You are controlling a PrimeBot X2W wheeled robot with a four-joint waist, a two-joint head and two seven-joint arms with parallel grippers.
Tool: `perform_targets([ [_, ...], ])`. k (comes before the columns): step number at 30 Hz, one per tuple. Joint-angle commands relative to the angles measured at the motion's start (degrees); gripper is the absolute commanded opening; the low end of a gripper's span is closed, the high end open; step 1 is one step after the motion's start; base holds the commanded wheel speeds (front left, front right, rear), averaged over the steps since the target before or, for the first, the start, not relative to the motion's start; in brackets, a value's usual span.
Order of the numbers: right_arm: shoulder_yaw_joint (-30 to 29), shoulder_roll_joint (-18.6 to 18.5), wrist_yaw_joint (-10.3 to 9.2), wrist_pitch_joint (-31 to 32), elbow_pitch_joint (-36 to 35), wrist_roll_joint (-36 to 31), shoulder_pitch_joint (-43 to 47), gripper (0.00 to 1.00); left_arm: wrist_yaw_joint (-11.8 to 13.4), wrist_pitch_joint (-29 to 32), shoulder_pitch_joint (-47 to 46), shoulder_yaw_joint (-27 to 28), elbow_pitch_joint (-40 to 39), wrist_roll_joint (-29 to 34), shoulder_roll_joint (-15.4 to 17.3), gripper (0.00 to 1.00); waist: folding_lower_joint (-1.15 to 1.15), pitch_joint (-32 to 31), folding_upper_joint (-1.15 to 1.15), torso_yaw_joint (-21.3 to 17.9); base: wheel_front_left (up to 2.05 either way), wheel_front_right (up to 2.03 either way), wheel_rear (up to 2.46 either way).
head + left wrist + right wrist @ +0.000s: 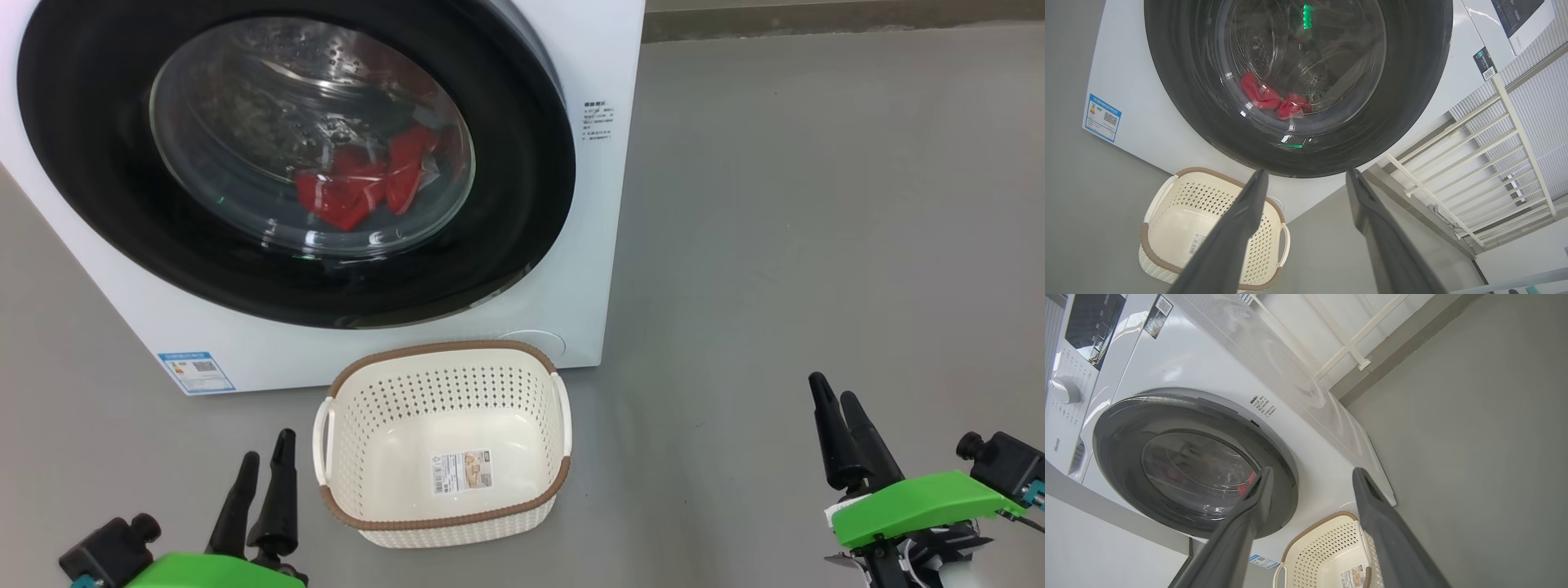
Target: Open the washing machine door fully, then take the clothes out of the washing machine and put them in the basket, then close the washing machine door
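Left gripper [266, 449] at the lower left of the head view and right gripper [833, 390] at the lower right: each has its two dark fingers spread apart, clamped on no object, poised over the grey floor [816, 204]. Left gripper is near the basket's left side; right gripper is well apart from it, to its right. Washing machine [588, 245]: white front-loader standing on the floor, facing the robot. Washing machine door [522, 196]: shut against the front, its wide glossy black rim around a bulging clear glass window. Basket [445, 349]: cream perforated plastic with a brown rim, upright on the floor just in front of the machine, below the door's lower right part. Clothes [359, 184]: red fabric lying inside the drum, seen through the glass, low in the window. Blue sticker [196, 371]: at the lower left corner of the machine's front. Paper label [463, 471]: flat on the basket's inner bottom.
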Motion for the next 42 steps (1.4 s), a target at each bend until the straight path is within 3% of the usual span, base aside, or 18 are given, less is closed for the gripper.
perform_targets([
  [1,1.3,-0.73,-0.02,-1.06,-1.72,-2.14,-3.54,1.0,0.22,-0.87,-2.61,0.76,-1.77,2.58,0.87,1.0,0.0,-0.07,0.0,-0.01,0.0,0.0,0.0],
  [42,4.47,-1.01,-0.03,-7.79,-0.63,-25.43,-6.73,1.0,1.07,-7.68,-4.5,0.08,-1.96,26.27,1.1,1.0,0.0,-0.09,0.0,-0.07,0.0,0.0,0.0],
])
